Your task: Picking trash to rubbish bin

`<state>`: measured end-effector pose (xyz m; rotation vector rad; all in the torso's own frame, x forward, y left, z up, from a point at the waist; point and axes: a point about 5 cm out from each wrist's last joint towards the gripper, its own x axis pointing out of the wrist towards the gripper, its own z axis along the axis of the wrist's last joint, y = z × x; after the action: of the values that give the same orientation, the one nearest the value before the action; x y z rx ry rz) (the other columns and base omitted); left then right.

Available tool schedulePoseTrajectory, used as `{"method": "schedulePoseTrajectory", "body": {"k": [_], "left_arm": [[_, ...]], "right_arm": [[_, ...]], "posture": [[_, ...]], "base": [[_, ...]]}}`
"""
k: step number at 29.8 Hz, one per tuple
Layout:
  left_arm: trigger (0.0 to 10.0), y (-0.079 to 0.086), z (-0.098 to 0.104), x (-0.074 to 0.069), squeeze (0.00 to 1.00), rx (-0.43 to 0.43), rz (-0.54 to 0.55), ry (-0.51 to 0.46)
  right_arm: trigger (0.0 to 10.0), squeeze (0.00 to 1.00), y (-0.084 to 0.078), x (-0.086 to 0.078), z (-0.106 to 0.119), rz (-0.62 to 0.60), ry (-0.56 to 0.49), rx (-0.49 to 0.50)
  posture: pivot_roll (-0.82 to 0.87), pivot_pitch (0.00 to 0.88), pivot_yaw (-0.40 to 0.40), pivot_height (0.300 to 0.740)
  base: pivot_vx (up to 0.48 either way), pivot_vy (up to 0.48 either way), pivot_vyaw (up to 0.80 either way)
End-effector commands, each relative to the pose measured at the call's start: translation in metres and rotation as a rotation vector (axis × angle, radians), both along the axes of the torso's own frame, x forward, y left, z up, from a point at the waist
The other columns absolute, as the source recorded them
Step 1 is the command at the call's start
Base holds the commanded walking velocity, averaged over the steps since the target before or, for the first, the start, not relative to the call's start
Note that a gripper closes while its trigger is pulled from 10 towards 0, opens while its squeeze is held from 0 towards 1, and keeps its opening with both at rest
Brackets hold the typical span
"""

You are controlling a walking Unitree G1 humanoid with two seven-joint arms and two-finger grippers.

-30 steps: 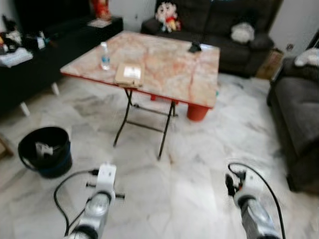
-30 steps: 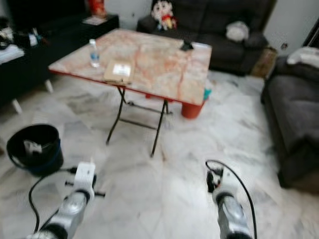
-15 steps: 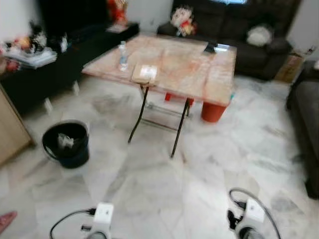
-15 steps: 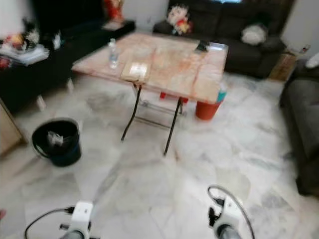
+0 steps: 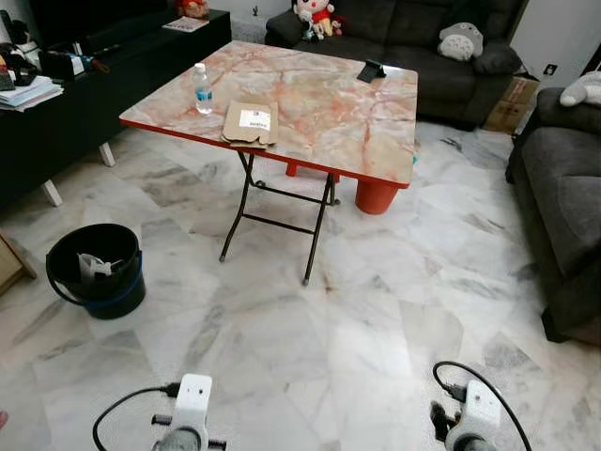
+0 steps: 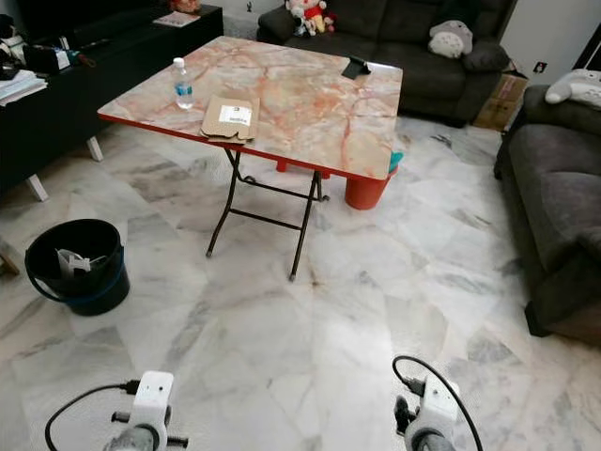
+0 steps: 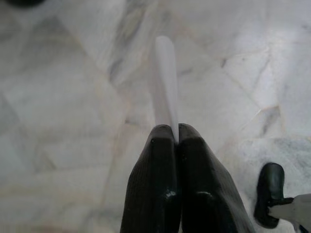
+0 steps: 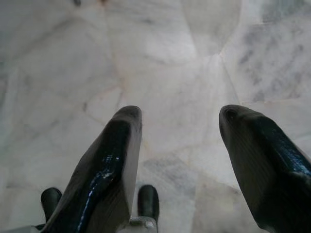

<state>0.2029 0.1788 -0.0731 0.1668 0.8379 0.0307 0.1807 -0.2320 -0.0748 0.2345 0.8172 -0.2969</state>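
A black rubbish bin (image 5: 94, 268) with a blue band stands on the marble floor at my left, with white trash inside it. In the left wrist view my left gripper (image 7: 176, 132) is shut on a thin white strip (image 7: 165, 82) that sticks out past the fingertips, above bare floor. My right gripper (image 8: 180, 116) hangs open over the floor with nothing between its fingers. Both wrists (image 5: 192, 413) (image 5: 470, 418) show at the bottom edge of the eye views, well short of the bin.
A folding marble-top table (image 5: 319, 103) stands ahead, carrying a water bottle (image 5: 199, 89), a cardboard envelope (image 5: 249, 122) and a small black object (image 5: 372, 70). An orange bucket (image 5: 376, 195) sits under it. Dark sofas (image 5: 563, 188) line the right and back, a black cabinet (image 5: 84, 94) the left.
The camera has swung and steadied, so the picture is sharp now. Both arms sit lower in the picture than a second ago. The bin and table keep their places.
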Motion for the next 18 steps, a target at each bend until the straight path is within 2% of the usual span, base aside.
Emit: {"method": "schedulePoseTrajectory", "body": {"k": [1, 4, 10, 18], "left_arm": [[10.0, 0.0011, -0.0028, -0.0047, 0.00, 0.018, -0.001, 0.026], [10.0, 0.0012, -0.0037, -0.0063, 0.00, 0.017, 0.004, 0.029], [10.0, 0.0020, -0.0042, -0.0075, 0.00, 0.020, 0.004, 0.032], [10.0, 0.0039, -0.0037, -0.0070, 0.00, 0.025, 0.003, 0.031]], "right_arm": [[10.0, 0.00, -0.0004, 0.0103, 0.0056, 0.000, -0.036, -0.001], [10.0, 0.00, -0.0005, 0.0104, 0.0056, -0.013, -0.040, 0.006], [10.0, 0.00, -0.0026, 0.0073, 0.0044, -0.014, -0.024, -0.005], [10.0, 0.00, -0.0009, 0.0057, 0.0032, -0.001, -0.019, -0.008]], "posture": [[0.08, 0.000, -0.125, 0.740], [0.08, 0.000, -0.125, 0.740], [0.09, 0.000, -0.125, 0.740], [0.09, 0.000, -0.120, 0.740]], "base": [[0.398, 0.000, 0.80], [0.401, 0.000, 0.42], [0.432, 0.000, 0.00], [0.433, 0.000, 0.74]]}}
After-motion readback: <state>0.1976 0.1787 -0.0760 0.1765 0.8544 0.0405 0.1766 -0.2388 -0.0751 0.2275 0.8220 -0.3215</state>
